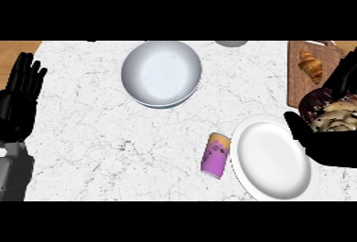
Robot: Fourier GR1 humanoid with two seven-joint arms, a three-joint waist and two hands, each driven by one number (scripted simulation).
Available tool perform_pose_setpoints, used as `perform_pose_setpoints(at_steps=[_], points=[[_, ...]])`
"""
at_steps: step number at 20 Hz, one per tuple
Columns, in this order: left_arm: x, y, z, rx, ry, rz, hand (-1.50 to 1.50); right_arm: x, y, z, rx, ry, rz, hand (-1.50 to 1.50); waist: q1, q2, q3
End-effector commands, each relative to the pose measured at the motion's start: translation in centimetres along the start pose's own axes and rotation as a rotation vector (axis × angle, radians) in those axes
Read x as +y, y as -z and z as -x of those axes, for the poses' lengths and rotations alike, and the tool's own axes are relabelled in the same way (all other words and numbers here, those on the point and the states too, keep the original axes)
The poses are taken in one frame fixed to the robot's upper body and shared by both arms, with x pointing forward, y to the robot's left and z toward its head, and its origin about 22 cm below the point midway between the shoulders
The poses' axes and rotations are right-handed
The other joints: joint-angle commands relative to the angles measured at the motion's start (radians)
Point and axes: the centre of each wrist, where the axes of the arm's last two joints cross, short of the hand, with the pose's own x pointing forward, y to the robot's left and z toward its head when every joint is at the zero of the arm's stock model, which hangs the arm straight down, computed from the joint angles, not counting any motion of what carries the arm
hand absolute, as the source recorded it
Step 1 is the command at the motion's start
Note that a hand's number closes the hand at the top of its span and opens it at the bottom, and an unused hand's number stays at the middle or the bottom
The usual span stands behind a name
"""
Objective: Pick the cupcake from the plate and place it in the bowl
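Head view: the cupcake (333, 116) is held just beyond the plate's (272, 160) right rim, enclosed by the curled fingers of the right hand (327, 151); the left hand (21, 90) is rested open at the left edge. On the carry to the bowl (162, 71), well apart, the purple cup (215, 155) lying beside the plate could be clipped by the forearm. A croissant (311, 66) on a wooden board (296, 90) is also borne by the white marbled counter (90, 142).

At the upper right rim of the white plate (272, 163), the right hand (333, 152) curls round the cupcake (333, 117). A purple cup (215, 156) lies on its side just left of the plate. The bowl (162, 71) stands up-left of the plate, apart. The left hand (21, 92) rests open far left of it.
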Motion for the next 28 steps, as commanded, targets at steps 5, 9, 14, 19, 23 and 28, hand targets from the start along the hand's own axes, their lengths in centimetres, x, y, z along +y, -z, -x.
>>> perform_pose_setpoints(at_steps=[5, 9, 14, 19, 23, 28], points=[[-0.2, 1.5, -1.2, 0.015, -0.01, 0.012, 0.0, 4.5, 4.7, -7.8, 0.042, 0.007, -0.112, 1.5, -0.002, 0.001, 0.001], [-0.8, 1.4, -0.5, 0.012, -0.014, 0.003, 0.0, 7.0, 7.9, -10.9, 0.049, -0.027, -0.166, 1.5, -0.001, 0.004, 0.001], [0.7, 0.6, -0.5, -0.013, -0.003, 0.014, 0.0, 13.6, 10.8, -10.7, 0.067, 0.001, -0.242, 1.5, 0.008, 0.007, 0.002], [-0.1, -0.2, 0.9, -0.01, -0.003, -0.012, 0.0, 18.5, 12.2, -8.6, 0.089, -0.004, -0.277, 1.5, -0.002, 0.008, 0.002], [0.0, 1.2, -1.6, -0.001, 0.006, 0.0, 0.0, 20.0, 13.3, -9.4, 0.13, -0.096, -0.273, 1.5, -0.011, 0.003, 0.003], [0.3, 0.5, -0.4, -0.012, -0.002, 0.004, 0.0, 24.3, 14.2, -6.9, 0.302, -0.087, -0.233, 1.5, 0.017, 0.009, 0.002]])
